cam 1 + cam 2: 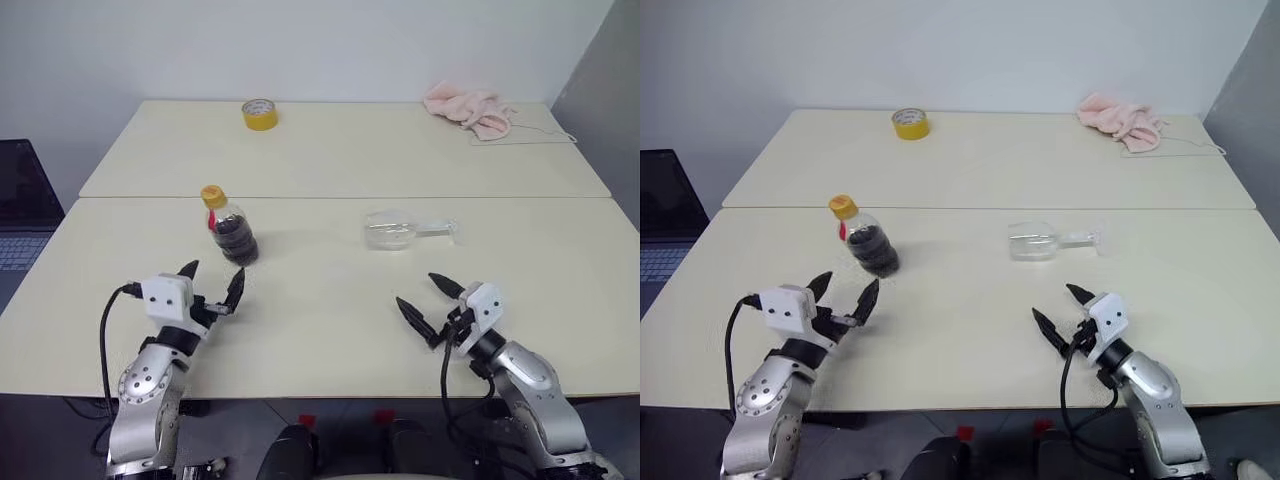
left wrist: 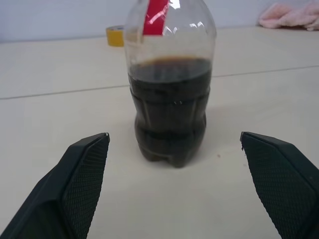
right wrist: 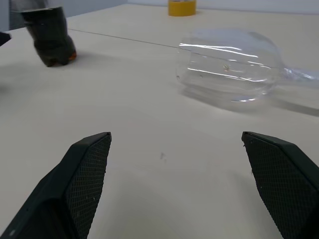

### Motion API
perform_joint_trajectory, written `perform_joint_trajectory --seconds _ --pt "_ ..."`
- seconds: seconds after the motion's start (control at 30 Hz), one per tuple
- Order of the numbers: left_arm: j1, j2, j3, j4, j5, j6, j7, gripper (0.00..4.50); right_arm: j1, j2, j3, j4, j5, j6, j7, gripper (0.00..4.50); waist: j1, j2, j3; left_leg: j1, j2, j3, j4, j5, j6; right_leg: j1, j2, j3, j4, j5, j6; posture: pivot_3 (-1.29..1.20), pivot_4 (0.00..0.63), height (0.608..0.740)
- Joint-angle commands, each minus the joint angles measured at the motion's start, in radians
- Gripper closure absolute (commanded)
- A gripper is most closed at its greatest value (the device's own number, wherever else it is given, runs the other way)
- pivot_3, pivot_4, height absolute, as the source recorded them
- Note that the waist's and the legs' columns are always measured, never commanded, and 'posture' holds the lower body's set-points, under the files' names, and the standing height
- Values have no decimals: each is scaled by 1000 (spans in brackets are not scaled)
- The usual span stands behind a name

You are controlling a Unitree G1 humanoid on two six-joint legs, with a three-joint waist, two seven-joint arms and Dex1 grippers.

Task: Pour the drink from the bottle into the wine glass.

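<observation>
Nothing poured yet. Bottle (image 1: 230,229) stood capped, drink (image 2: 169,109) inside. Wine glass (image 1: 398,229) lay on side. Left gripper (image 1: 213,283), right gripper (image 1: 428,303) wide open, empty.

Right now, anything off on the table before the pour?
Yes: the wine glass is lying on its side, ahead of the right pincer, so it can't take a pour until it is stood up. The bottle stands upright, cap on, ahead of the open left pincer. No spill visible.

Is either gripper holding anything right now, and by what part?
Nothing is held. The left gripper stands open short of the bottle; the right gripper is open near the toppled wine glass.
</observation>
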Motion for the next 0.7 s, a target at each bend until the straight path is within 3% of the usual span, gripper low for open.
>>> perform_joint_trajectory --seconds 0.03,0.7 --pt "-37 25 19 -6 -5 30 8 33 -34 -19 3 -65 21 22 21 0 -1 0 0 0 0 0 0 0 0 0 0 0 0 0 0 0 150 740" --pt "-253 48 -38 323 54 -53 -78 33 -151 -10 1 -80 36 88 4 0 -1 0 0 0 0 0 0 0 0 -1 0 -1 0 0 0 0 150 740"
